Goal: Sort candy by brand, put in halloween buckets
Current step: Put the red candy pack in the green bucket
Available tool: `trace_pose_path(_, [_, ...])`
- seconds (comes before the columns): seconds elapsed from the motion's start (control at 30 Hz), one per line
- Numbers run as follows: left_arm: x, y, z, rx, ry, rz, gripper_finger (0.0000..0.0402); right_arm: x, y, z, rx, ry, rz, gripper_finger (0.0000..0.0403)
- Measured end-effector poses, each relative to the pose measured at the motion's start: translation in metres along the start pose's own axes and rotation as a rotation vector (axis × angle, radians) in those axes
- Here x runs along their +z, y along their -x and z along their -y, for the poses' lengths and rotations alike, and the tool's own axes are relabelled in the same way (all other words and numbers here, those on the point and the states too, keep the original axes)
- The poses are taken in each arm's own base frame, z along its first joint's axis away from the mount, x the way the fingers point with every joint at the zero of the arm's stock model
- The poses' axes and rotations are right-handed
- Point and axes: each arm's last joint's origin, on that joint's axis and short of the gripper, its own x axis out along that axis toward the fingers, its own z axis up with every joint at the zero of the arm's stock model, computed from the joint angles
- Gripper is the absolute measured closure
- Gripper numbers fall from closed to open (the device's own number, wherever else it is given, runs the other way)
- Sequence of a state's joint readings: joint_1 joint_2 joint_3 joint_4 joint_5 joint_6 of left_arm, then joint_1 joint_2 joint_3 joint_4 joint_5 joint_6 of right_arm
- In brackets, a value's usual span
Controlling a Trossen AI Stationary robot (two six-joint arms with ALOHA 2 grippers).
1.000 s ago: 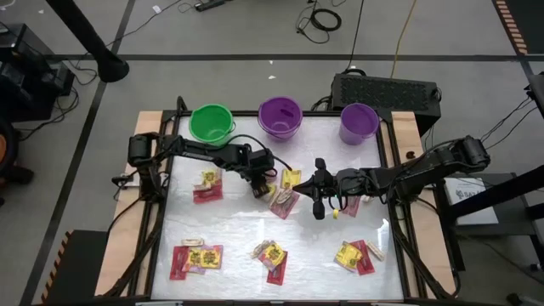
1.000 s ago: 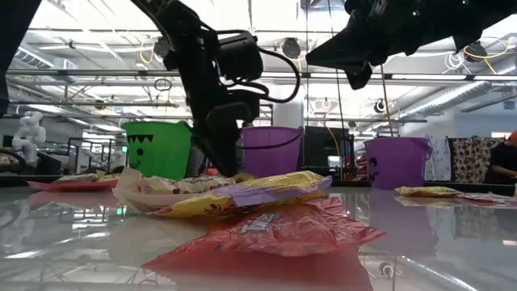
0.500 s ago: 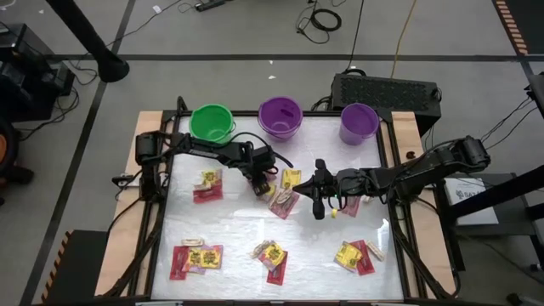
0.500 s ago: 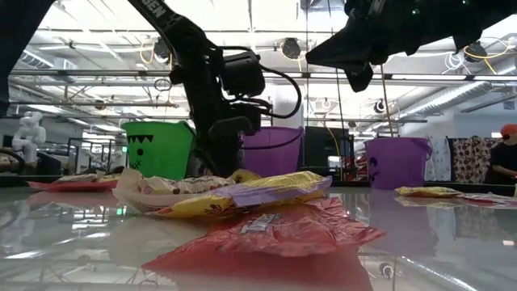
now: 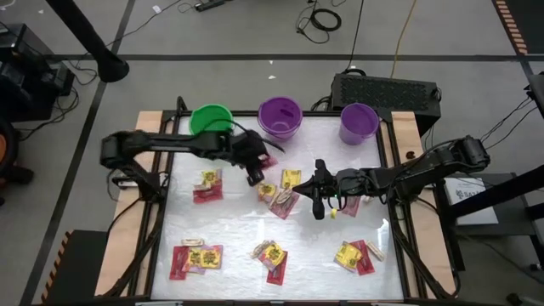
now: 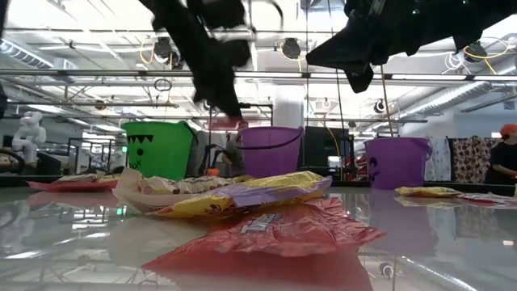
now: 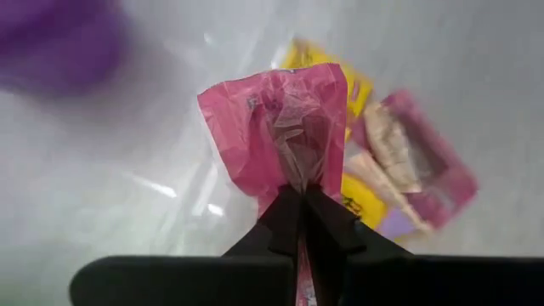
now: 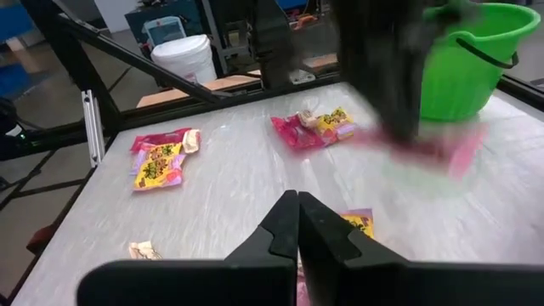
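Observation:
My left gripper (image 5: 258,170) hovers over the middle of the table, near the purple bucket (image 5: 280,116), shut on a pink candy packet (image 7: 280,127). That packet also shows in the low view, under the blurred gripper (image 6: 220,97). My right gripper (image 5: 313,197) hangs shut above the table's middle right, high in the low view (image 6: 359,77); I see nothing in it. The green bucket (image 5: 211,121) and the lavender bucket (image 5: 359,122) stand with the purple one along the far edge. Mixed candy lies in heaps on the table. My left gripper pinches the pink packet across its middle between its two fingers (image 7: 280,223). The rest of the packet fans out beyond the fingertips. It is lifted clear of the table and of the heap of candy (image 7: 399,170) below it.
Heaps of red, yellow and tan candy lie at the left (image 5: 206,185), the middle (image 5: 285,195), the near left (image 5: 195,257), the near middle (image 5: 270,255) and the near right (image 5: 357,255). A big yellow and a red packet (image 6: 266,214) lie close before the low camera.
My left gripper has risen from the middle candy heap, having just taken hold of the pink packet, and has moved a little toward the far edge and the buckets. The packet now hangs clear of the table. My right arm has kept still.

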State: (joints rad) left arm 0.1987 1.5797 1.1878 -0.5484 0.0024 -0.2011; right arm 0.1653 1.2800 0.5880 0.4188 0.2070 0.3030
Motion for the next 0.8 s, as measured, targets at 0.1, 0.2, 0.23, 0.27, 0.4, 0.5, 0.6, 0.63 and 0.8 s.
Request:
trace_pose_path(0.1, [-0.002,0.035,-0.011,0.132,0.017,0.039,0.0389,0.000,0.000,0.000,-0.002,0.002,-0.003,0.0403])
trace_pose_path(0.2, [-0.007,0.061,-0.025,0.249,0.045,0.042,0.0389,0.000,0.000,0.000,-0.003,0.008,-0.003,0.0403])
trace_pose_path(0.23, [-0.009,0.068,-0.031,0.286,0.057,0.044,0.0389,0.000,0.000,0.000,-0.006,0.010,-0.002,0.0403])
trace_pose_path(0.27, [-0.011,0.076,-0.036,0.322,0.072,0.046,0.0389,0.000,0.000,0.001,-0.006,0.012,-0.002,0.0403])
trace_pose_path(0.4, [-0.020,0.093,-0.061,0.463,0.133,-0.001,0.0389,0.000,0.000,0.001,-0.008,0.013,-0.004,0.0403])
trace_pose_path(0.5, [-0.025,0.098,-0.078,0.517,0.163,-0.046,0.0389,0.000,0.000,0.001,-0.010,0.012,-0.004,0.0403])
trace_pose_path(0.6, [-0.030,0.098,-0.094,0.562,0.189,-0.091,0.0389,0.000,0.000,0.002,-0.013,0.011,-0.004,0.0403])
trace_pose_path(0.63, [-0.031,0.098,-0.098,0.573,0.192,-0.100,0.0388,0.000,0.000,0.002,-0.013,0.011,-0.004,0.0403])
trace_pose_path(0.8, [-0.033,0.099,-0.114,0.637,0.226,-0.102,0.0371,0.000,0.000,0.002,-0.013,0.010,-0.007,0.0403])
